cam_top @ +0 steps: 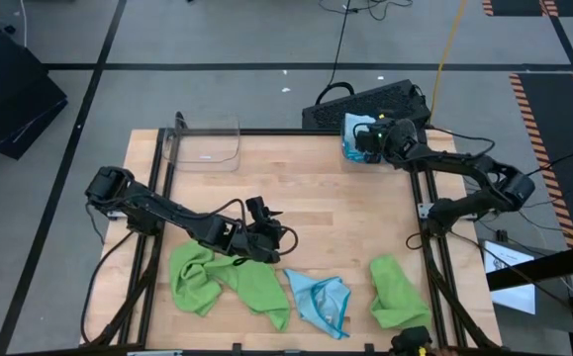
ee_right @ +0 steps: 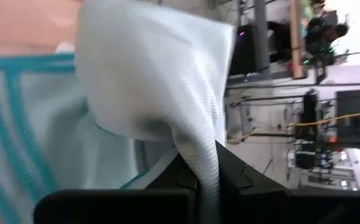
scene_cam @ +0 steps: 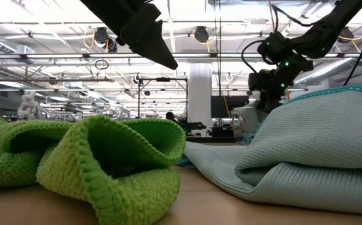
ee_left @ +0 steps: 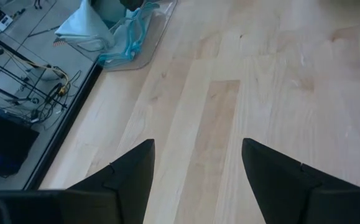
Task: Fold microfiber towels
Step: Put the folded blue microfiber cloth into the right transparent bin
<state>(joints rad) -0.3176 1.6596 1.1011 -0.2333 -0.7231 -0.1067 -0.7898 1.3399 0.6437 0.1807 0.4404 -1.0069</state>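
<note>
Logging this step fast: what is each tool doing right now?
Left tool: open, empty, above bare table.
Right tool: shut on a light blue towel at the far right corner.

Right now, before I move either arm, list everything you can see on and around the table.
Green towels: two, lime; a crumpled one at the near left, another at the near right.
Blue towels: one crumpled near the front middle; more at the far right corner.
Bins: two, clear, far left and far right corners.
Case with a handle: one, black, behind the far edge.
Table: light wood.
Left gripper: open, above bare table.
Right gripper: shut on a blue towel at the far right corner.
</note>
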